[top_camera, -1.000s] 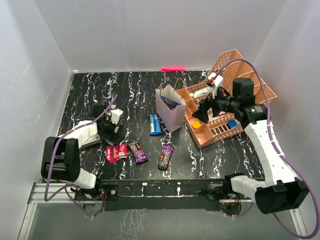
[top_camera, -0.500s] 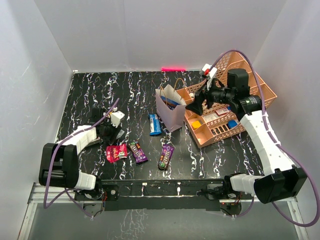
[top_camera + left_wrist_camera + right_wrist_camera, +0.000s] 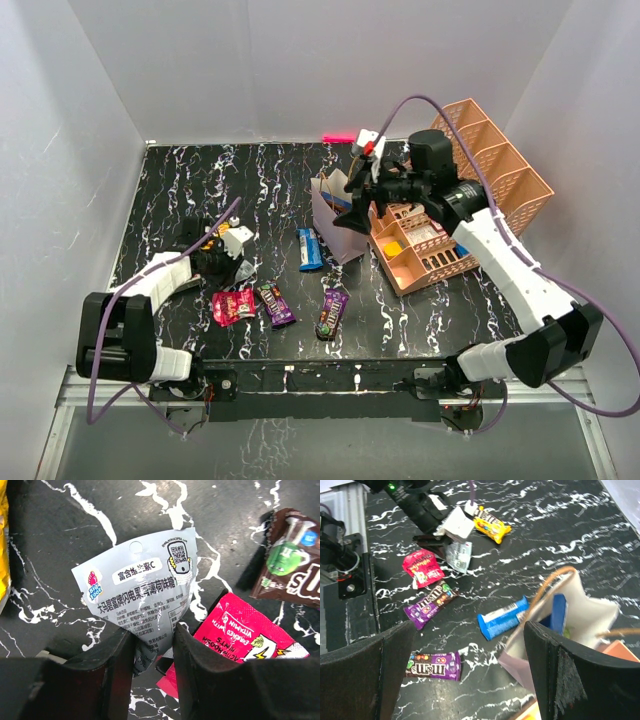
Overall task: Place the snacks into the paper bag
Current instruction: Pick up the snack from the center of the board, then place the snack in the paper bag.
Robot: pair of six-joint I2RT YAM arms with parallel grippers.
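Observation:
The paper bag (image 3: 338, 235) stands upright mid-table, and in the right wrist view (image 3: 580, 610) a blue pouch (image 3: 559, 611) shows inside it. My right gripper (image 3: 352, 208) hovers over the bag's near side, wide open and empty (image 3: 470, 630). My left gripper (image 3: 225, 260) is low at the left, its fingers closed on the bottom corner of a silver packet (image 3: 142, 592) that lies on the table. A red packet (image 3: 232, 305), two purple M&M packs (image 3: 275, 303) (image 3: 332, 312) and a blue bar (image 3: 310, 248) lie on the table. A yellow pack (image 3: 491, 527) lies beyond the left gripper.
Salmon-pink mesh organiser trays (image 3: 495, 165) stand right of the bag, one low tray (image 3: 425, 262) touching its side. White walls enclose the black marbled table (image 3: 200, 180). The red packet (image 3: 240, 635) lies right beside my left fingers.
My right gripper has swung left from over the organiser trays to above the paper bag. My left gripper has stayed at the silver packet, shifting only slightly.

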